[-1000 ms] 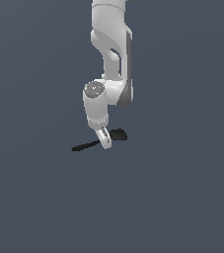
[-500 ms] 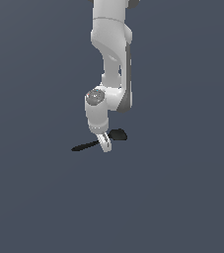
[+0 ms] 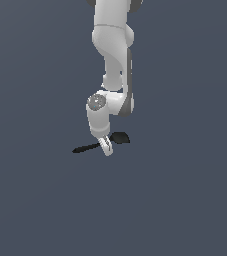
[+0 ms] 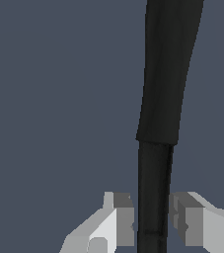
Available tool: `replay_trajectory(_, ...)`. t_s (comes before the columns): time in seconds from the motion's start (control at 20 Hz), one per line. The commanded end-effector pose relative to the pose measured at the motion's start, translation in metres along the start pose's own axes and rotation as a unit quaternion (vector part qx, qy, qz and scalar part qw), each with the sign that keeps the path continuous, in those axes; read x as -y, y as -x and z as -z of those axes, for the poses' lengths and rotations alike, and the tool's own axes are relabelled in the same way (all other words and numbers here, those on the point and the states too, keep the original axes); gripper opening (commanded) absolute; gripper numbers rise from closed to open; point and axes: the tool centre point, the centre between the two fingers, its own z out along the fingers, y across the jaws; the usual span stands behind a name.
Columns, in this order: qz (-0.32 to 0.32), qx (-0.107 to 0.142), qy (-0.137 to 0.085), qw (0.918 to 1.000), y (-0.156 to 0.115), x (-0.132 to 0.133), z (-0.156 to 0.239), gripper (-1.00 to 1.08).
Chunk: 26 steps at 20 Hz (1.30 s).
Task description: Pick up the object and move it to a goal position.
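Observation:
The object (image 3: 87,147), a flat black spoon-like utensil, lies on the grey floor with its oval bowl toward the exterior view's right and its thin handle toward the left. My gripper (image 3: 106,148) is down at floor level across its middle. In the wrist view the black handle (image 4: 165,89) runs straight between my two fingers (image 4: 121,220), with a gap still showing beside the left one, so my gripper (image 4: 154,217) is not yet shut on it. The white arm hides the utensil's middle in the exterior view.
A plain grey floor (image 3: 185,200) stretches all around, and the white arm (image 3: 114,45) rises straight above the gripper. No goal marker shows.
The gripper sank slightly toward the floor a second ago and has since kept sinking a little. The utensil has shifted slightly.

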Motion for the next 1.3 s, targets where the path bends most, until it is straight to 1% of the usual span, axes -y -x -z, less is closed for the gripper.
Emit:
replay_trajectory(0.0,0.001,0.000,-0.001,1.0000,0.000,0.001,0.000,-1.00)
replay_trajectory(0.4,0.000,0.000,0.000,1.0000,-0.001,0.000,0.001,-1.00)
replay_trajectory(0.65,0.000,0.000,0.000,1.0000,-0.005,-0.004,0.013,-1.00)
replay_trajectory(0.95,0.000,0.000,0.000,1.0000,-0.017,-0.013,0.044,-1.00)
replay_trajectory(1.25,-0.001,0.000,-0.001,1.0000,-0.037,-0.029,0.095,-1.00)
